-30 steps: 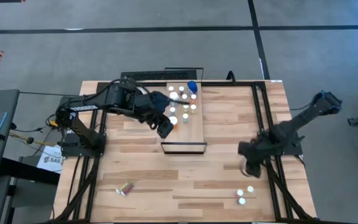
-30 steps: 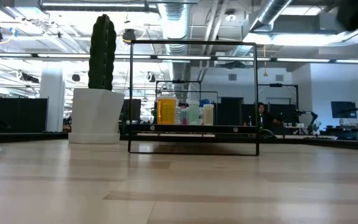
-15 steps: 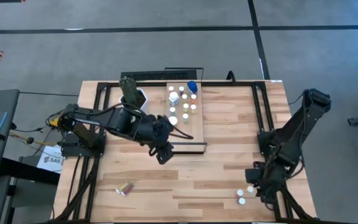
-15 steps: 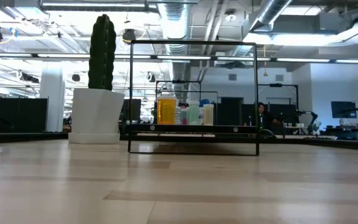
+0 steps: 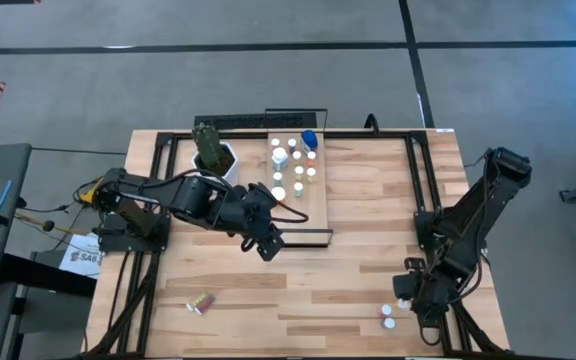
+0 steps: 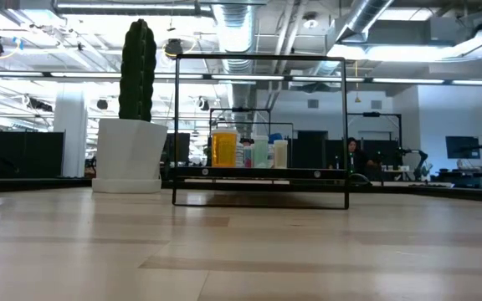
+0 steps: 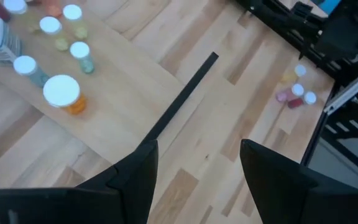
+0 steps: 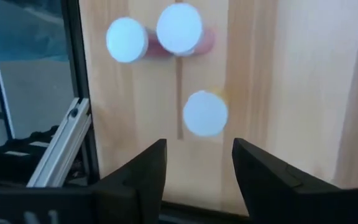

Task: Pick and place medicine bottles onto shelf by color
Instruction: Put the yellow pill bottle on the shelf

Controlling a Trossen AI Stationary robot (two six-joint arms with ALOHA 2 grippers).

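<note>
At the table's near right corner, the right gripper point(image 8: 194, 165) hangs over three bottles point(image 8: 204, 114), jaws open and empty.

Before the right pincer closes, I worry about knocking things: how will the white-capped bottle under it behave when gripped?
The white-capped bottle stands upright and looks tiny, so probably light and easily tipped by an off-centre touch. Its round cap suggests it would roll if toppled. The right pincer is open beside it, and two neighbouring bottles stand close.

Left pincer point(image 5: 267, 247) now high over shelf point(image 5: 313, 205), near its front lip. Right pincer point(image 5: 408, 290) now lower, over white-capped bottles point(image 8: 205, 113), narrower.
</note>
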